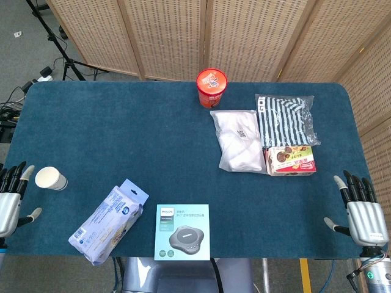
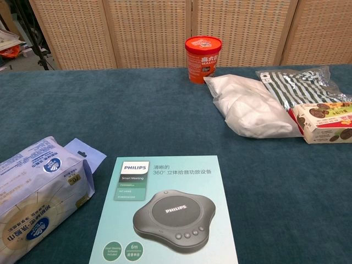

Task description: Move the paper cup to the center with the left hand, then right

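Note:
A small white paper cup [image 1: 50, 179] stands upright on the blue table [image 1: 134, 134] near its left edge, seen only in the head view. My left hand [image 1: 11, 200] hovers at the left edge just beside the cup, fingers spread, holding nothing and not touching it. My right hand [image 1: 361, 210] is at the table's right front edge, fingers spread and empty. Neither hand nor the cup appears in the chest view.
A tissue pack [image 1: 109, 221] and a Philips speaker box [image 1: 181, 232] lie at the front. An orange tub [image 1: 211, 87] stands at the back. A white bag [image 1: 237, 140], a striped bag [image 1: 286, 117] and a cookie box [image 1: 291, 160] lie on the right.

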`<move>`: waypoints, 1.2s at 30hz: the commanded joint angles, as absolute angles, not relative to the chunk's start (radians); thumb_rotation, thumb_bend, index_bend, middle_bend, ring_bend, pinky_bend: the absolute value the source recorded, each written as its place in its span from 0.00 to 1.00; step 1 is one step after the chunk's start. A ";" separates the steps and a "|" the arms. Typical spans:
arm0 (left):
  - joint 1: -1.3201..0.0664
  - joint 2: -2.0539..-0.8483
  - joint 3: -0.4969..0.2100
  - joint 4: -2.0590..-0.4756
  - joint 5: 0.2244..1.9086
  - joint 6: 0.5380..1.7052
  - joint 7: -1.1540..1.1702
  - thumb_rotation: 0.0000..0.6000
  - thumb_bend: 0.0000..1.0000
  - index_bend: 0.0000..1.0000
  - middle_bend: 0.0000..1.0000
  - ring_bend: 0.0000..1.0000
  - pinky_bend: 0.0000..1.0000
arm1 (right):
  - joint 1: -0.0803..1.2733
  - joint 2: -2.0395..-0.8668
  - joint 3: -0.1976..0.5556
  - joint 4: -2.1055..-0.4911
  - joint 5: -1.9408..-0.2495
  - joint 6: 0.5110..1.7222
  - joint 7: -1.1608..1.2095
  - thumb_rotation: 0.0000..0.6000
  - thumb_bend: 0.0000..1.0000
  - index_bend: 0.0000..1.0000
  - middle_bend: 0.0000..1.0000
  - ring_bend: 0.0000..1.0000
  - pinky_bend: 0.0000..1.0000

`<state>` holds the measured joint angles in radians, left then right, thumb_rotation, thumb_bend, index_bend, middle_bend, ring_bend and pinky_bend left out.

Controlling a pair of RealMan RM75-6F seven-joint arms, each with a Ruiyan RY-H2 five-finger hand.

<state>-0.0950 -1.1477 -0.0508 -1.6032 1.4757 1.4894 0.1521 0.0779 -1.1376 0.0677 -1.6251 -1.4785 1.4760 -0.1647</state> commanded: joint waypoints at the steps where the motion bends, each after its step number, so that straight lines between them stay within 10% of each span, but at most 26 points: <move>1: -0.095 -1.148 -0.052 -1.603 1.474 1.490 0.153 1.00 0.15 0.00 0.00 0.00 0.00 | 0.080 -1.139 0.067 -1.624 -1.475 1.470 -0.168 1.00 0.05 0.07 0.00 0.00 0.00; 36: -0.137 -1.120 -0.059 -1.625 1.415 1.381 0.164 1.00 0.17 0.00 0.00 0.00 0.00 | 0.076 -1.133 0.059 -1.633 -1.480 1.469 -0.172 1.00 0.05 0.07 0.00 0.00 0.00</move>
